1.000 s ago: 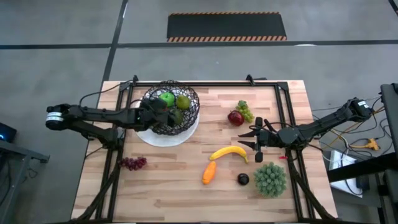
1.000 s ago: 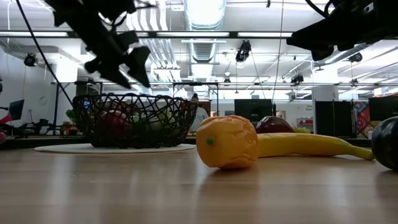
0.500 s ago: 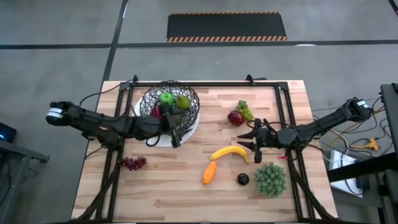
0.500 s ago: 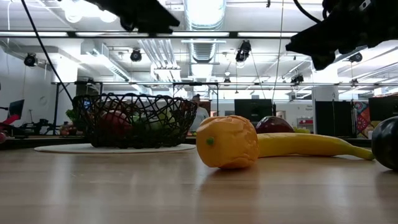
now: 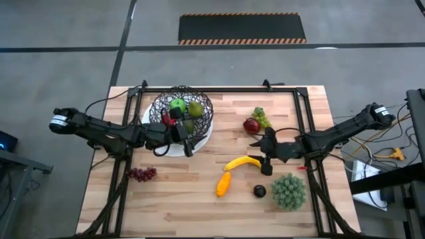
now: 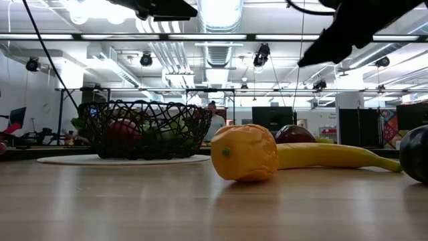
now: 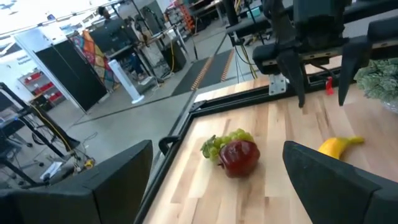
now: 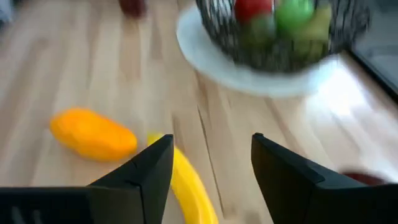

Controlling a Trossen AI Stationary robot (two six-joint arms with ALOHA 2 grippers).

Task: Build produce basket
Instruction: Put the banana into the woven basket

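Note:
The black wire basket (image 5: pixel 182 114) stands on a white plate (image 5: pixel 171 147) and holds a green apple (image 5: pixel 177 104), a pear (image 5: pixel 195 109) and a red fruit (image 5: pixel 165 118). My left gripper (image 5: pixel 182 137) hovers open at the basket's near right rim. A banana (image 5: pixel 242 162), an orange piece (image 5: pixel 224 184), a dark plum (image 5: pixel 259 191), purple grapes (image 5: pixel 142 174), a red fruit (image 5: pixel 251 125) and green grapes (image 5: pixel 261 117) lie on the table. My right gripper (image 5: pixel 261 155) is open above the banana's right end; in its wrist view (image 8: pixel 211 168) the banana (image 8: pixel 189 186) lies below the fingers.
A spiky green ball (image 5: pixel 288 191) sits near the right front of the table, beside the plum. A black metal frame (image 5: pixel 302 113) runs along the far and side edges. Bare wood lies at the near left, around the purple grapes.
My left gripper has come off the basket's top toward the table's right and near side, and now holds beside its rim. My right gripper has barely moved across the table, staying above the banana. No fruit has shifted.

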